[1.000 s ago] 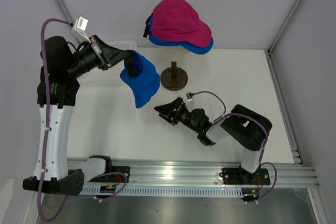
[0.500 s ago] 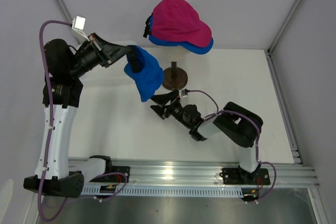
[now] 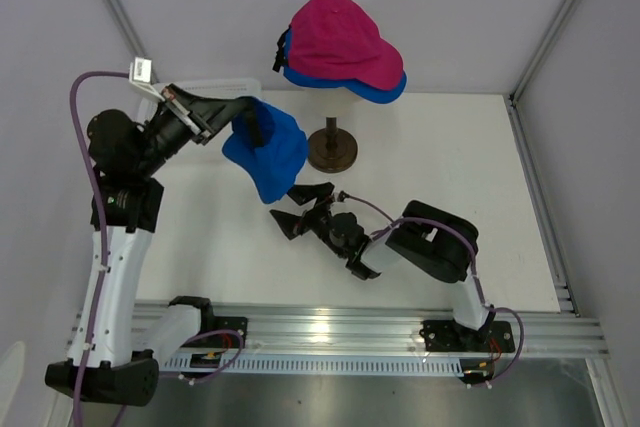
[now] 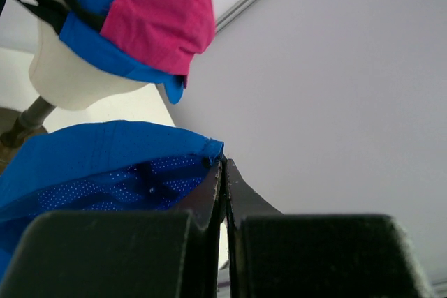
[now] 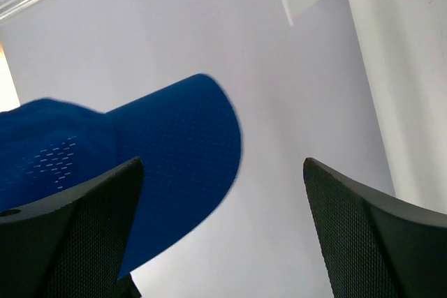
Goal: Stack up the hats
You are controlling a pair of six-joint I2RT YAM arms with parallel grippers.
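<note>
My left gripper (image 3: 255, 127) is closed tight on the edge of a blue cap (image 3: 268, 152). In the left wrist view the two fingers are pressed together, and the rim of the cap meets them at the tips. The cap hangs in the air above the white table (image 3: 450, 147), just left of the dark round stand (image 3: 332, 150), with its brim at the lowest part.

My right gripper (image 3: 293, 209) is wide open and holds nothing. It sits low, just below the hanging cap, with the jaws turned up toward it. From the right wrist camera I see the blue brim above my two black fingers – whether it touches them I cannot tell.

The two other hats are on the cream mannequin head (image 4: 70, 75) at the back. The pink cap (image 3: 340, 37) lies on top of a second blue cap (image 3: 385, 90), whose brim shows under the pink brim – both brims point to the right in the top view.
</note>
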